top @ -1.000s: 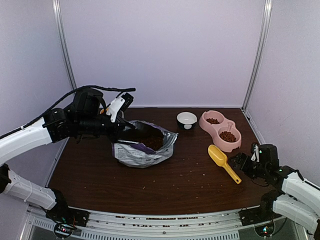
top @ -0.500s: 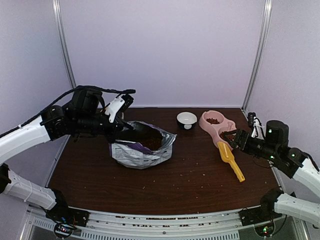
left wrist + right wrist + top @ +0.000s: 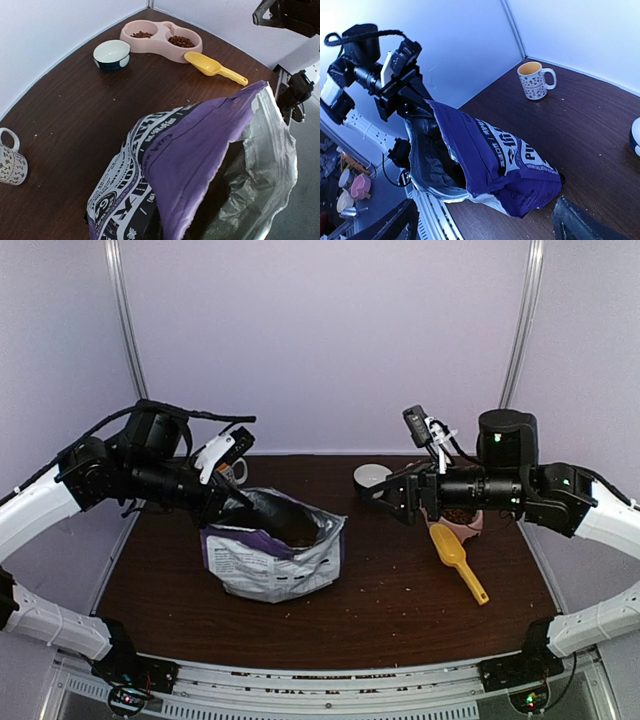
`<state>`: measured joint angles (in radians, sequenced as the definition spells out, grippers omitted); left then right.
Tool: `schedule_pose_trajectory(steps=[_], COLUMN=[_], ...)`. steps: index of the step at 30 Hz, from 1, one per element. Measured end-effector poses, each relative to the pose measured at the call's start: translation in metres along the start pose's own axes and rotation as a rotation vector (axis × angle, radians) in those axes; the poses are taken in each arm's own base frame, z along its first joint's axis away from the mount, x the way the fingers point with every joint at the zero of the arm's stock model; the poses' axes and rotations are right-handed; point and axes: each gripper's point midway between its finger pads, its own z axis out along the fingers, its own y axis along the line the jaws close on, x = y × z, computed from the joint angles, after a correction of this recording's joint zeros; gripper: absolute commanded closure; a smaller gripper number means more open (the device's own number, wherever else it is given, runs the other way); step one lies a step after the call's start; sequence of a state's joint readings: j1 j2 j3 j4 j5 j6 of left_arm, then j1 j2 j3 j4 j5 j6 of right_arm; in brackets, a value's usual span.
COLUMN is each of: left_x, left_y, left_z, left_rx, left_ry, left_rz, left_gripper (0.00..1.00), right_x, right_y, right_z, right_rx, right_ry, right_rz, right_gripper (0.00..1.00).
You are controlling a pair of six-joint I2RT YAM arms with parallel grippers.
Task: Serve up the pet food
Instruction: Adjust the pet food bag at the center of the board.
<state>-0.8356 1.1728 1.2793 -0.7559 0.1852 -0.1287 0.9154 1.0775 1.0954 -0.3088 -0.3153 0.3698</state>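
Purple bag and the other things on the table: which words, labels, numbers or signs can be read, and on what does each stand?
"PU": large white letters on the purple bag; the rest of the word is folded out of sight.
Small white line beneath them: too small to read.
Black-and-white panel of the bag, left wrist view: creased, unreadable.
Mug: pattern only, no words.
Pink double bowl, yellow scoop: no text.

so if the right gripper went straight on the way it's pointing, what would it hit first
Probably the purple food bag, centred ahead of the right gripper in its wrist view, with nothing visible between. Height is hard to judge; it may only meet the bag's top.
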Motion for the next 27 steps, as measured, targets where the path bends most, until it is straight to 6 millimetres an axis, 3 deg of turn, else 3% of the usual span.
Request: schedule_pose_trajectory(steps=[6,11,18,24,27], left_x=[0.008,0.012,0.016,0.017,0.019], left_y=[-0.022,-0.033,-0.038,-0.038,-0.039], left_z=[-0.015,-0.019,-0.022,-0.022,-0.024], left_rx=[0.108,0.165,0.19,0.192,0.194], left_ry=[0.025,0.041,0.054,0.052,0.049], left_rz=[-0.023,-0.024,-0.025,-0.016,-0.015], left_gripper=[1.0,1.0,1.0,1.0,1.0], right_x=[-0.009,-0.014,0.009,0.029,0.035], right_y=[0.046,0.067,0.101,0.1,0.092], right_z=[0.005,0.01,0.039,0.073,0.085], right_rx=[-0.094,-0.13,-0.14,-0.029,0.038], right_ry=[0.053,0.091,0.208,0.286,0.314], right_rz=[-0.146,-0.224,-0.336,-0.41,-0.436], right_gripper=[0.05,0.07,0.14,0.22,0.32])
